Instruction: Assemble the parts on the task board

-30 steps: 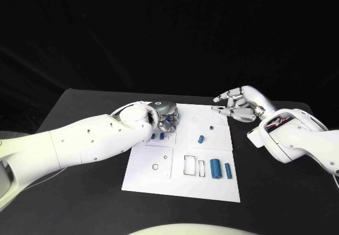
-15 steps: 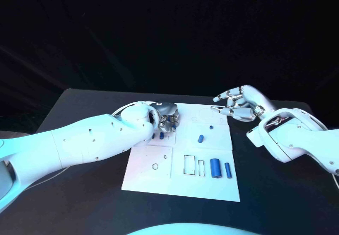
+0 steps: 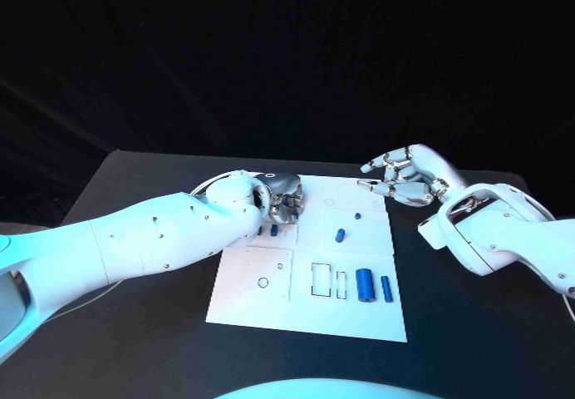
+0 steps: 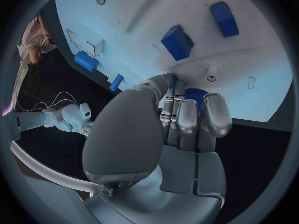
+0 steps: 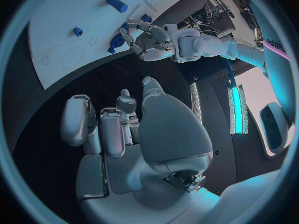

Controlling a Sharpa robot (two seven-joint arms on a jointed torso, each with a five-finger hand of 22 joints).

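- Two blue cylinders (image 3: 364,285) lie side by side near the front right of the task board (image 3: 254,299), well apart from both hands.
- The left hand (image 3: 282,198) is over the board's far left part, fingers curled around a small blue part (image 4: 194,94) held at the fingertips (image 4: 188,122).
- Two blue blocks (image 4: 177,41) sit on the board just on the near side of those fingers, close to but apart from them.
- A small blue piece (image 3: 341,235) lies mid-board, between the two hands.
- The right hand (image 3: 401,179) hangs off the board's far right corner, fingers loosely curled, holding nothing.
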